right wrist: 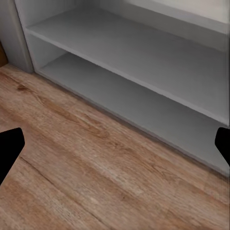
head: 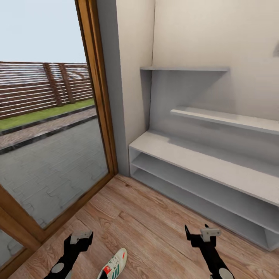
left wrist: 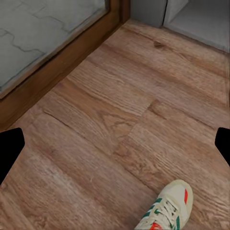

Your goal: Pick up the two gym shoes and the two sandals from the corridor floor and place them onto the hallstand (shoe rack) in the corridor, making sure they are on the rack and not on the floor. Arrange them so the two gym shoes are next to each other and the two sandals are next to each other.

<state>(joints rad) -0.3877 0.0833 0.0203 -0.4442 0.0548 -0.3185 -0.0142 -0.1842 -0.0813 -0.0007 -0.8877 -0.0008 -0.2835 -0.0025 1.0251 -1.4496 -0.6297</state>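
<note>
Head view is showing one gym shoe (head: 114, 266) lying on the wooden floor (head: 143, 221) at the near edge, between the two arms and nearer the left one, its toe pointing toward the shoe rack (head: 201, 162) standing against the far right wall. The other shoe and the sandals are not appearing anywhere here, and the rack's shelves are sitting bare.

Picking up this shoe is looking like the step in hand. To do it well, the left claw (head: 80, 237) should be coming down over the shoe's middle, fingers straddling its width rather than its length, and closing on the sides below the laces so the shoe is not tipping. Lifting straight up before swinging toward the rack should be keeping the sole from dragging on the planks. Placing it well to one side of a shelf would be leaving room for its partner beside it.

Both the left claw and the right claw (head: 203, 234) are hanging wide open above the floor, holding nothing and touching nothing. The shoe is lying just beside the left one.
</note>
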